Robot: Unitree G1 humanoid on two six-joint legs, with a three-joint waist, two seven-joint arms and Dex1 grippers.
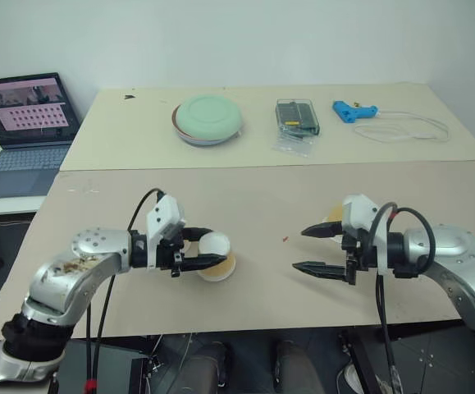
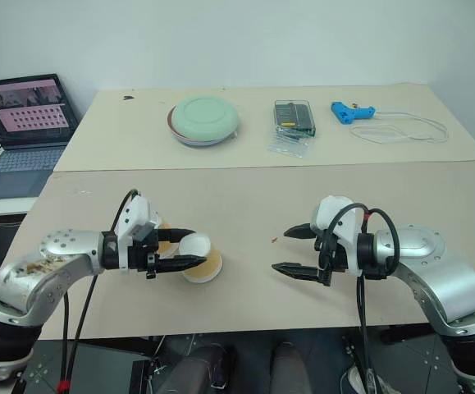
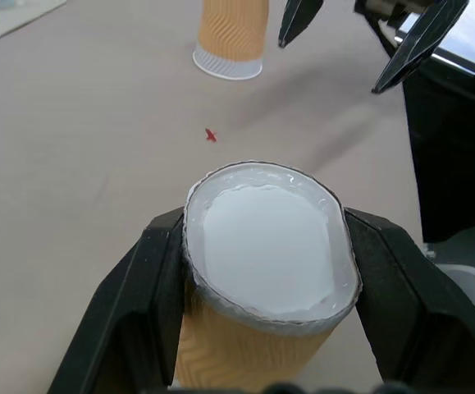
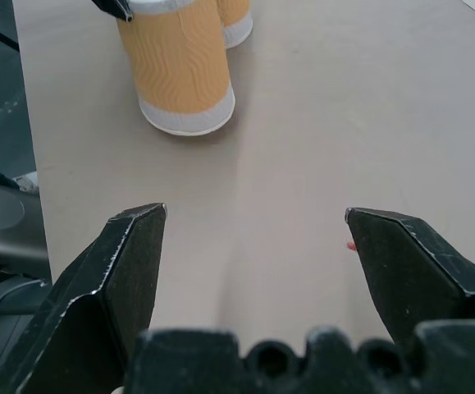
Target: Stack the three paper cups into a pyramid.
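On the near table, left of the red speck [image 2: 274,240], our left gripper [image 2: 189,248] clamps one paper cup [image 2: 198,258], squeezing its white base oval; we could crush it. Another tan, wavy-sided cup [image 3: 231,37] stands inverted past the speck. Our right gripper [image 2: 288,251] gapes wide, empty.

The beige surface [image 1: 253,193] carries a green-lidded bowl [image 1: 207,120], clear box [image 1: 296,116] and blue tool [image 1: 352,111] along the frame's top, with paper cups [image 2: 198,257] at lower left.

The left pincer [image 3: 266,271] clamps an inverted paper cup [image 3: 262,279]; another cup [image 3: 231,37] stands upside down beyond.
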